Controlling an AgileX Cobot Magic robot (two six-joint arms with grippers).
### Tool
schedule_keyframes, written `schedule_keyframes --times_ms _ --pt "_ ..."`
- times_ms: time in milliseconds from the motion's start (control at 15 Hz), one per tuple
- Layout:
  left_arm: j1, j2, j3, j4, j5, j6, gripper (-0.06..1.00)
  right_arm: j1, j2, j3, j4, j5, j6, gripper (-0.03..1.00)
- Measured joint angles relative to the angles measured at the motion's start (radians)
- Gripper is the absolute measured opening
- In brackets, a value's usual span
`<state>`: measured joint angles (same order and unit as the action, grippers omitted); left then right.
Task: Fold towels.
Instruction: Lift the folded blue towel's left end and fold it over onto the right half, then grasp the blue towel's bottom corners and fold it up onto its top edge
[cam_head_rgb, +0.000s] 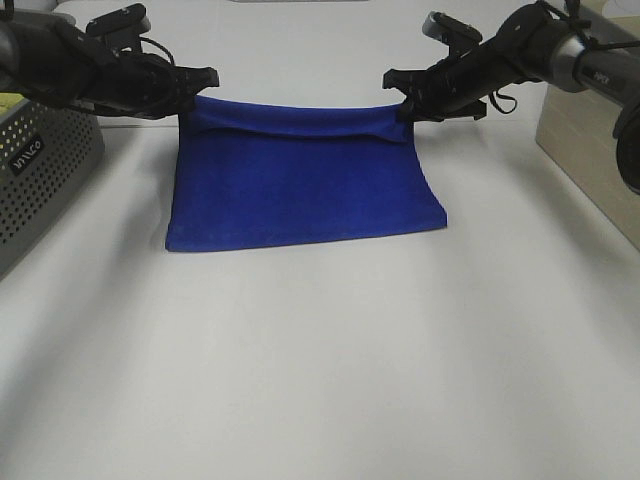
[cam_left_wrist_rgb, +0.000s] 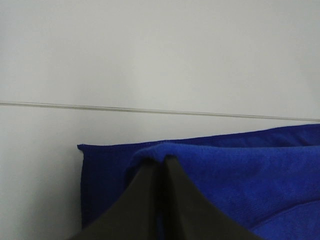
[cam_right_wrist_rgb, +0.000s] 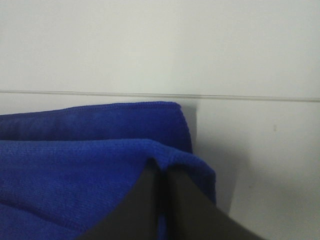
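The royal-blue towel (cam_head_rgb: 300, 185) lies on the white table, doubled over, with its fold at the near side and its loose edges at the far side. My left gripper (cam_head_rgb: 198, 92) is shut on the upper layer's far left corner (cam_left_wrist_rgb: 150, 152). At the far right corner (cam_right_wrist_rgb: 175, 155), my right gripper (cam_head_rgb: 402, 98) is shut on the same layer. In each wrist view the two dark fingers (cam_left_wrist_rgb: 175, 200) (cam_right_wrist_rgb: 145, 200) press together with blue cloth pinched at their tips. The lower layer (cam_left_wrist_rgb: 105, 170) (cam_right_wrist_rgb: 100, 122) lies flat and shows just past the held edge.
A grey perforated basket (cam_head_rgb: 40, 170) stands at the left edge, with something yellow (cam_head_rgb: 8, 103) on it. A pale wooden box (cam_head_rgb: 590, 150) stands at the right. A thin seam (cam_left_wrist_rgb: 150, 110) crosses the table beyond the towel. White tabletop (cam_head_rgb: 320, 380) stretches toward the front.
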<state>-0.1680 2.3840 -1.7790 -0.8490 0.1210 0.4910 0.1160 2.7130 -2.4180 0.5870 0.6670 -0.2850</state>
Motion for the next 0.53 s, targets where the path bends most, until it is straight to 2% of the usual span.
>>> schedule_keyframes --times_ms 67,133,200,267,333,400,533 --pt "-0.001 0.002 0.000 0.000 -0.006 0.000 0.08 0.000 0.004 0.000 0.005 -0.004 -0.001 0.07" --pt "-0.001 0.002 0.000 0.000 -0.006 0.000 0.19 0.000 0.004 0.000 0.007 -0.006 -0.010 0.16" --pt "-0.001 0.002 0.000 0.000 -0.010 0.000 0.36 0.000 0.004 0.000 0.008 -0.006 -0.019 0.30" --pt "-0.001 0.002 0.000 0.011 -0.007 0.000 0.67 0.000 0.003 0.000 0.011 0.010 -0.023 0.60" --pt "0.001 -0.004 0.000 0.035 0.010 0.000 0.73 0.000 -0.007 0.000 -0.001 0.036 -0.023 0.68" --pt "0.001 -0.013 0.000 0.072 0.048 0.000 0.75 0.000 -0.030 0.000 -0.024 0.069 -0.023 0.72" --pt "0.012 -0.033 0.000 0.149 0.183 -0.022 0.77 0.000 -0.095 0.000 -0.085 0.193 0.006 0.75"
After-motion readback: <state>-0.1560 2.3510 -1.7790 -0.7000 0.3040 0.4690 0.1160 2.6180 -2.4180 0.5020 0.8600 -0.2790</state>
